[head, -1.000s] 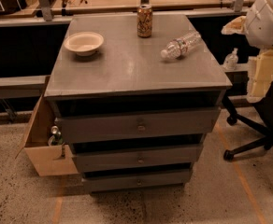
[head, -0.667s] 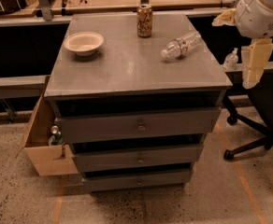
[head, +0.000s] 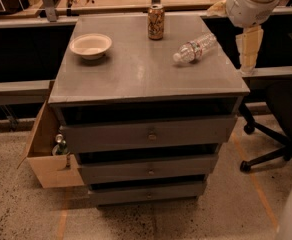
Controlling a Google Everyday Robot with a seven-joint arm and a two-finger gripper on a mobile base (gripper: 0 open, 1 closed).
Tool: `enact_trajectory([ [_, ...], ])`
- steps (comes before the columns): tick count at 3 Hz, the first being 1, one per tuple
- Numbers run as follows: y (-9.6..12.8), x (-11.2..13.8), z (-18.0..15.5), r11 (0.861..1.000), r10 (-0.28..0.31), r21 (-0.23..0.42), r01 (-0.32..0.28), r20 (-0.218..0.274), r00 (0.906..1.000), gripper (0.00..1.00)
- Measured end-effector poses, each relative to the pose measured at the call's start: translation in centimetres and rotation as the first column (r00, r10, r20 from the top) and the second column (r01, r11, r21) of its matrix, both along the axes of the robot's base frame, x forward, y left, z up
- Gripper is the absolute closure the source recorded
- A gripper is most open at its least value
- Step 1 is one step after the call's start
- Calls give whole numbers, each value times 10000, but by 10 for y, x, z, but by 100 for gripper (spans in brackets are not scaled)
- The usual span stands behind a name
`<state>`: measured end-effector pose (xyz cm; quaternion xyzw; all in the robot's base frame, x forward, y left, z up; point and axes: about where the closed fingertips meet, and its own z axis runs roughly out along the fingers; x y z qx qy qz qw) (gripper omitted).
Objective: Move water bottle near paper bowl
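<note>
The water bottle (head: pixel 196 48) lies on its side near the right back part of the grey cabinet top (head: pixel 136 74), white cap pointing to the front left. The paper bowl (head: pixel 91 45) sits upright at the left back part of the top, well apart from the bottle. My gripper (head: pixel 248 51) hangs from the white arm just beyond the cabinet's right edge, to the right of the bottle and not touching it. It holds nothing that I can see.
An orange-patterned drink can (head: pixel 156 21) stands at the back middle, between bowl and bottle. The cabinet has three drawers below. A cardboard box (head: pixel 46 159) with bottles sits on the floor at the left. A black office chair (head: pixel 281 119) stands at the right.
The arm and gripper have moved left and back, closer to the cabinet's right edge and the bottle. Bottle, bowl and can have not moved.
</note>
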<state>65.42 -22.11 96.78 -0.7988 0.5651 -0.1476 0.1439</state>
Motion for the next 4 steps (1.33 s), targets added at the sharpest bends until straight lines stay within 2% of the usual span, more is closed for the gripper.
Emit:
enact_trajectory([
  [1, 2, 4, 1, 10000, 29, 46, -29, 96, 9999, 0],
  [2, 3, 9, -9, 9980, 413, -471, -412, 13, 9991, 0],
  [4, -28, 43, -39, 9854, 271, -1664, -373, -632, 9976, 0],
])
